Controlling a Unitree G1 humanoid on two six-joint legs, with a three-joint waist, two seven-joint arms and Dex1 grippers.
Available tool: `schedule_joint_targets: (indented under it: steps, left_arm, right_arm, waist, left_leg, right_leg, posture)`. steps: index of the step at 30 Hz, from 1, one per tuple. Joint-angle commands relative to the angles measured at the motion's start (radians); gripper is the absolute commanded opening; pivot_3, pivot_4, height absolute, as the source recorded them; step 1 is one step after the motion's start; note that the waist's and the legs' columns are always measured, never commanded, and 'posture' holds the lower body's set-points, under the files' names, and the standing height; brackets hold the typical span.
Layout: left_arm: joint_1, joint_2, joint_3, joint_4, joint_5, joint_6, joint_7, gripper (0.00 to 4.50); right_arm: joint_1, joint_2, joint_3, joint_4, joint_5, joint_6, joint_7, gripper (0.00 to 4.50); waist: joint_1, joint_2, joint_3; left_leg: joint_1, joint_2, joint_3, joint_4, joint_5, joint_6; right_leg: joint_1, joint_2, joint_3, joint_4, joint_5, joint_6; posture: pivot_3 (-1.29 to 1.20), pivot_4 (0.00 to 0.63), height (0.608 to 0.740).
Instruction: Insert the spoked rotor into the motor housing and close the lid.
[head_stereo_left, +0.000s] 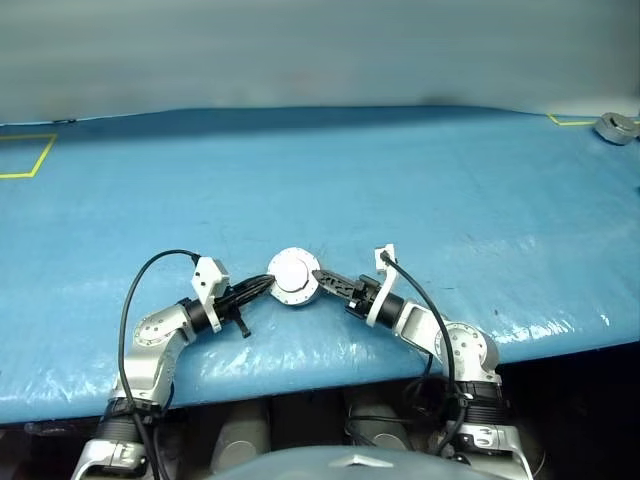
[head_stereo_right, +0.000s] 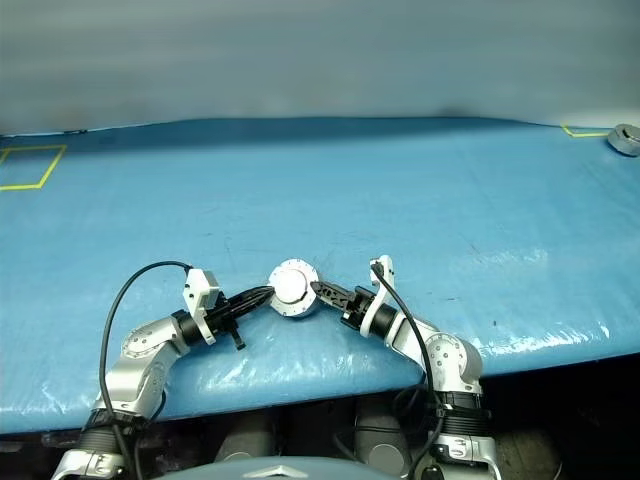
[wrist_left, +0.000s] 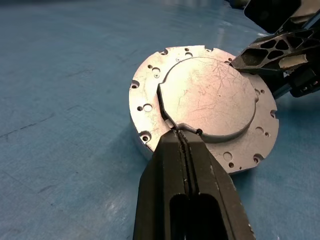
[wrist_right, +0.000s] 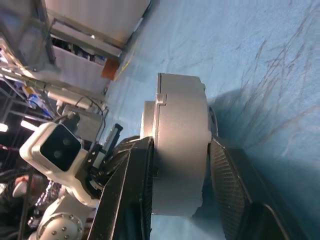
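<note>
right end effector (head_stereo_left: 322, 277): clamps the round silver motor housing (head_stereo_left: 294, 277) top to underside | left end effector (head_stereo_left: 262, 284): pressed together, tip at the plain silver lid (wrist_left: 210, 97) edge | housing between both, on blue table (head_stereo_left: 400, 180), flat, lid closed

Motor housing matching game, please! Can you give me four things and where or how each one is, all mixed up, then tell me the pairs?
Things:
1. left gripper
2. right gripper
3. lid
4. yellow tape

Place or state:
A. squeezing the housing from two sides
B. far left on the table
C. shut, tips at the lid's edge
D. closed, silver face up

Pairs: 1-C, 2-A, 3-D, 4-B
</note>
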Motion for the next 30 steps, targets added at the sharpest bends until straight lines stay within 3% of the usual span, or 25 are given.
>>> schedule_joint_targets:
  steps: [1, 4, 7, 13, 16, 19, 24, 30]
  left_arm:
    - [0.001, -0.013, 0.035, -0.081, -0.114, 0.098, -0.010, 0.00]
    - [0.002, -0.021, 0.049, -0.087, -0.147, 0.139, 0.000, 0.00]
    - [0.003, -0.032, 0.058, -0.089, -0.167, 0.162, 0.003, 0.63]
    - [0.000, -0.106, 0.095, -0.103, -0.264, 0.214, 0.022, 2.61]
    - [-0.006, -0.198, 0.137, -0.128, -0.404, 0.286, 0.062, 3.60]
    - [-0.005, -0.239, 0.142, -0.154, -0.456, 0.336, 0.079, 4.47]
    - [-0.016, -0.285, 0.144, -0.194, -0.598, 0.474, 0.100, 4.47]
    - [-0.041, -0.304, 0.137, -0.187, -0.652, 0.561, 0.124, 4.47]
  right_arm:
    - [-0.050, 0.039, -0.109, 0.003, 0.116, -0.006, -0.057, 1.31]
    - [-0.091, 0.071, -0.184, 0.000, 0.203, -0.014, -0.116, 1.31]
    - [-0.125, 0.071, -0.226, -0.014, 0.252, -0.017, -0.151, 1.31]
    - [-0.183, 0.093, -0.295, -0.036, 0.397, -0.037, -0.244, 1.31]
    - [-0.197, 0.103, -0.290, -0.077, 0.474, -0.040, -0.271, 1.31]
    - [-0.196, 0.106, -0.273, -0.102, 0.529, -0.047, -0.297, 1.31]
    - [-0.175, 0.107, -0.228, -0.135, 0.582, -0.055, -0.312, 1.31]
    - [-0.137, 0.102, -0.176, -0.155, 0.602, -0.062, -0.311, 1.31]
  waist:
    - [-0.002, 0.000, 0.000]
    - [-0.004, 0.001, 0.002]
    - [-0.006, 0.002, 0.003]
    - [-0.012, 0.003, 0.003]
    - [-0.012, 0.005, 0.005]
    - [-0.012, 0.005, 0.005]
    - [-0.013, 0.005, 0.005]
    - [-0.013, 0.005, 0.005]
  left_leg:
    - [-0.003, 0.000, 0.000, 0.000, 0.000, 0.000]
    - [-0.007, 0.000, 0.000, -0.001, 0.000, 0.000]
    - [-0.009, 0.000, -0.001, -0.002, 0.000, 0.000]
    - [-0.009, 0.000, -0.001, -0.002, -0.001, 0.001]
    - [-0.009, 0.000, -0.001, -0.001, -0.001, 0.001]
    - [-0.011, 0.000, -0.002, 0.000, -0.001, 0.001]
    - [-0.011, 0.000, -0.003, 0.000, -0.001, 0.001]
    - [-0.011, 0.000, -0.005, 0.000, 0.000, 0.001]
  right_leg:
    - [-0.003, 0.000, 0.000, 0.000, 0.000, 0.000]
    - [-0.006, 0.000, 0.000, 0.000, 0.001, 0.001]
    - [-0.008, 0.001, 0.000, 0.000, 0.002, 0.004]
    - [-0.008, 0.001, -0.001, 0.000, 0.002, 0.004]
    - [-0.008, 0.001, -0.001, 0.000, 0.002, 0.004]
    - [-0.008, 0.001, -0.001, 0.000, 0.003, 0.005]
    - [-0.008, 0.001, -0.001, 0.000, 0.003, 0.005]
    - [-0.008, 0.002, -0.002, 0.000, 0.002, 0.004]
  posture:
    - [0.00, 0.150, 0.740]
    - [0.00, 0.150, 0.740]
    - [0.00, 0.150, 0.740]
    - [0.00, 0.150, 0.740]
    - [0.00, 0.150, 0.740]
    - [0.00, 0.150, 0.740]
    - [0.00, 0.150, 0.740]
    - [0.00, 0.150, 0.740]
